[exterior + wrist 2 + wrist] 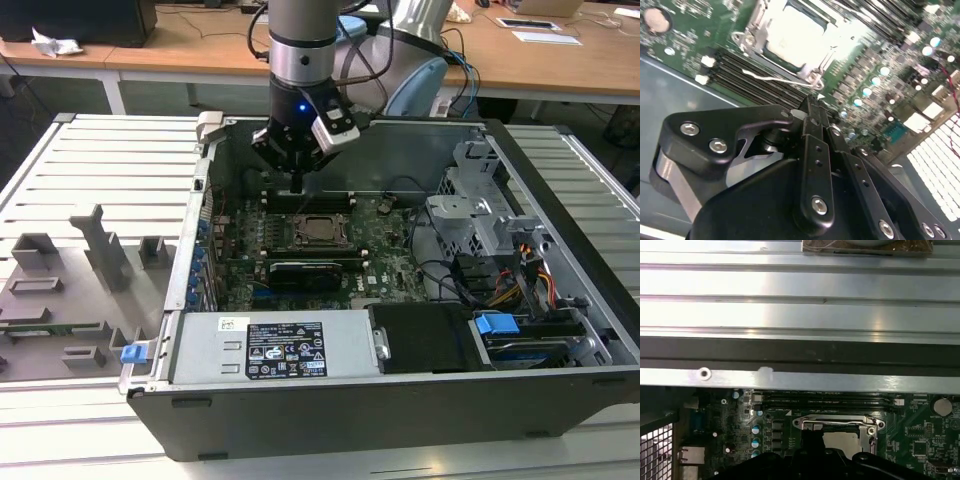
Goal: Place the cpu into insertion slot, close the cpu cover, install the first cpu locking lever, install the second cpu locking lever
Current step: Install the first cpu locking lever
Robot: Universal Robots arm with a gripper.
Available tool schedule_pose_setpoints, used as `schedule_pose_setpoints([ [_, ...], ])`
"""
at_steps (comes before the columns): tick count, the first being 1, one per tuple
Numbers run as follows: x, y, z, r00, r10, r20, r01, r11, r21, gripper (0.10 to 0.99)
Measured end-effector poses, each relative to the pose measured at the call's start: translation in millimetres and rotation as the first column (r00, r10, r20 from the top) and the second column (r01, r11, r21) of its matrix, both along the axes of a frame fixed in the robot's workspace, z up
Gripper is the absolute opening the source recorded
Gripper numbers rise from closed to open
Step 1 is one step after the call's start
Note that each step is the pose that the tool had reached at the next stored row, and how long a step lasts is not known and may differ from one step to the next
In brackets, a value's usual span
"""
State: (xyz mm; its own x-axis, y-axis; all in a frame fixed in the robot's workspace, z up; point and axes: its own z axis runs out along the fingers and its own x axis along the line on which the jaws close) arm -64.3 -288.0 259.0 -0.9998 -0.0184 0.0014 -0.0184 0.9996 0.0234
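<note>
Finding the cpu (318, 228) lying flat inside the insertion slot (296, 238), near the middle of the green motherboard (390, 240) in the opened computer case (400, 412). Seeing its pale metal top through the square window of the cpu cover (837, 421), with the silvery frame lying down around the chip in both wrist views. Noticing a thin wire locking lever (772, 78) running along one edge of the socket, just beside the dark memory slots (737, 67); not being able to tell whether it is latched. Looking outward, finding the gripper (296, 183) hanging over the board just beyond the socket's far edge in the exterior view, with its black fingers (812, 150) pressed together and pinching nothing, the tip pointing toward the corner of the socket in the second wrist view. Also seeing a black expansion card (305, 272) on the near side of the socket, a gray power supply (210, 350) with a label at the front of the case, and a metal drive cage (480, 200) toward the exterior view's right. Resting all this on a gray slatted table (110, 170), with gray plastic fixtures (100, 250) standing on the exterior view's left.
</note>
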Motion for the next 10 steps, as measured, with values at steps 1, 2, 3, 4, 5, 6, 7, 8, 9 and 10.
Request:
schedule_pose_setpoints([
  [1, 3.0, 0.0, -0.4, 1.0000, 0.000, 0.0000, 0.000, 1.0000, 0.000, 0.106],
  [2, 5.8, 0.0, -0.7, 1.0000, 0.000, 0.0000, 0.000, 1.0000, 0.000, 0.106],
  [3, 8.4, 0.0, -1.1, 1.0000, 0.000, -0.0001, 0.000, 1.0000, 0.000, 0.106],
  [4, 10.1, 0.0, -1.4, 1.0000, 0.000, 0.0000, 0.000, 1.0000, 0.000, 0.106],
  [5, 11.3, -0.1, -1.7, 1.0000, 0.000, -0.0001, 0.000, 1.0000, 0.003, 0.106],
  [6, 11.7, -0.1, -1.7, 1.0000, 0.001, -0.0003, -0.001, 0.9999, 0.013, 0.106],
  [7, 11.9, 0.0, -2.0, 1.0000, 0.002, 0.0000, -0.002, 0.9996, 0.030, 0.106],
  [8, 11.9, -0.2, -2.4, 1.0000, 0.002, -0.0001, -0.002, 0.9994, 0.034, 0.106],
  [9, 11.8, -0.3, -2.8, 1.0000, 0.002, 0.0001, -0.002, 0.9994, 0.034, 0.106],
  [10, 11.8, -0.3, -2.9, 1.0000, 0.003, 0.0000, -0.003, 0.9994, 0.034, 0.106],
])
